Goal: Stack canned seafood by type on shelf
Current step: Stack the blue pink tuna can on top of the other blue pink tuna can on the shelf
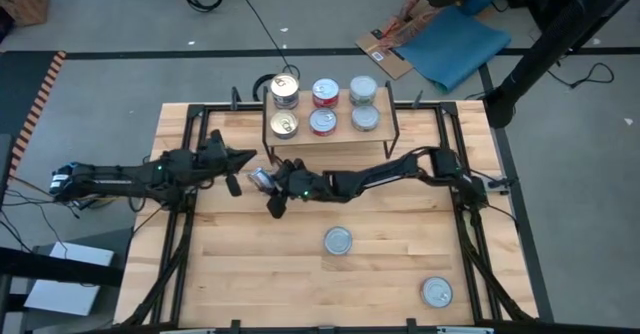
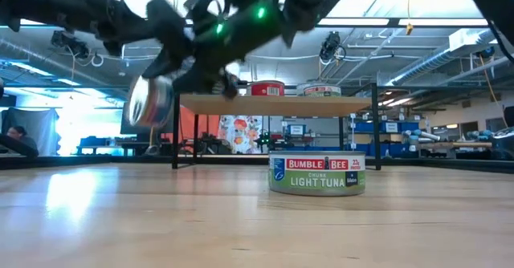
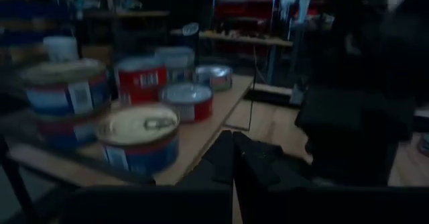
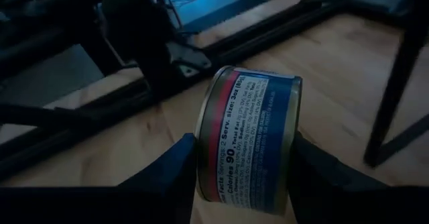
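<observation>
Blue-labelled with a red band, a small tin (image 4: 248, 140) lies on its side between the fingers of the right gripper (image 1: 262, 181), which clamps it by its flat ends. In the low view this held tin (image 2: 151, 101) hangs clear above the table, tilted, to the left of the shelf's legs. From above, the right gripper sits near the middle of the table, just in front of the shelf's left end.

The shelf (image 1: 330, 141) stands at the far edge of the wooden table (image 1: 250, 274). On it are a stack of gold-topped tins (image 1: 285, 91) at the left, a single gold-topped tin (image 1: 285, 124) in front of it, red-labelled tins (image 1: 324, 93) in the middle and silver-topped tins (image 1: 363, 91) at the right.

Two more tins rest on the table: a Bumble Bee light tuna tin (image 2: 316, 173) near the middle and a silver-topped tin (image 1: 437, 292) at the near right.

The left gripper (image 1: 243, 156) hovers just left of the shelf, fingers closed on nothing.
</observation>
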Available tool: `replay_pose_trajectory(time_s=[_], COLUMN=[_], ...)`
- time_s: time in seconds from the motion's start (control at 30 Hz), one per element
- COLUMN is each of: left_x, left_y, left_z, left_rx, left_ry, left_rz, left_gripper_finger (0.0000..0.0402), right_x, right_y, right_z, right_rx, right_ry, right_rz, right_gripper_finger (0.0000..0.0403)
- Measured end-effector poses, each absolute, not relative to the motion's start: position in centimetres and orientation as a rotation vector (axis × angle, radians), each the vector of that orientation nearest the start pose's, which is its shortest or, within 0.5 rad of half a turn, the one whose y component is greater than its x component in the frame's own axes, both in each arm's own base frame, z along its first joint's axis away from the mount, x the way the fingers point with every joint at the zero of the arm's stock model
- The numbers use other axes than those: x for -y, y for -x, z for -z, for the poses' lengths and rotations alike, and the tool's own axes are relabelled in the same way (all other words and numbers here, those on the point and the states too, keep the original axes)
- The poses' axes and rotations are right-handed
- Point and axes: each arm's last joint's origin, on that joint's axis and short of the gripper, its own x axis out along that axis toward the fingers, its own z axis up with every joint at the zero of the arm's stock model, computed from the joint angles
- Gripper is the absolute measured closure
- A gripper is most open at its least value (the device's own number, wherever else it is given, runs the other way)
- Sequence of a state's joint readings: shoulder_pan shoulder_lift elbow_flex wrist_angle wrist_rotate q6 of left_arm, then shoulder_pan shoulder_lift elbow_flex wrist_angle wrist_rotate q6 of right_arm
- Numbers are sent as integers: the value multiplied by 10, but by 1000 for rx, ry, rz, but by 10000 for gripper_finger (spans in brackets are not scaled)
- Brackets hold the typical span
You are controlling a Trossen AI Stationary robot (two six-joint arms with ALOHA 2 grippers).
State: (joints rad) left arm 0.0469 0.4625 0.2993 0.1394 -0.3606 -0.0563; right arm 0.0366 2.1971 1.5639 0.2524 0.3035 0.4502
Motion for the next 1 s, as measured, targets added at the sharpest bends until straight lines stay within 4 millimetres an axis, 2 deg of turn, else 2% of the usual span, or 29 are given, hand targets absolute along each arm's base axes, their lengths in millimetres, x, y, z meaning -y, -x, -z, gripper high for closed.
replay_pose_trajectory(time_s=[0.13, 0.3, 0.4, 0.47, 0.67, 0.87, 1.0], left_x=[-13, -9, -7, -6, -6, -6, -6], left_y=[-122, -112, -110, -111, -111, -111, -111], left_z=[-246, -256, -257, -255, -255, -255, -255], left_rx=[41, 136, 144, 133, 134, 133, 132], left_ry=[-20, -72, -88, -95, -95, -97, -97], left_rz=[-383, -349, -333, -325, -328, -332, -335], left_gripper_finger=[396, 396, 396, 396, 396, 396, 396], right_x=[-3, 15, 33, 50, 97, 117, 125], right_y=[-481, -457, -444, -438, -431, -426, -423], right_z=[-224, -280, -308, -319, -319, -319, -315], right_rx=[-325, -270, -201, -165, -148, -145, -171], right_ry=[-361, -339, -359, -406, -577, -684, -699], right_rz=[350, 392, 409, 408, 368, 327, 389], right_gripper_finger=[220, 220, 220, 220, 220, 220, 220])
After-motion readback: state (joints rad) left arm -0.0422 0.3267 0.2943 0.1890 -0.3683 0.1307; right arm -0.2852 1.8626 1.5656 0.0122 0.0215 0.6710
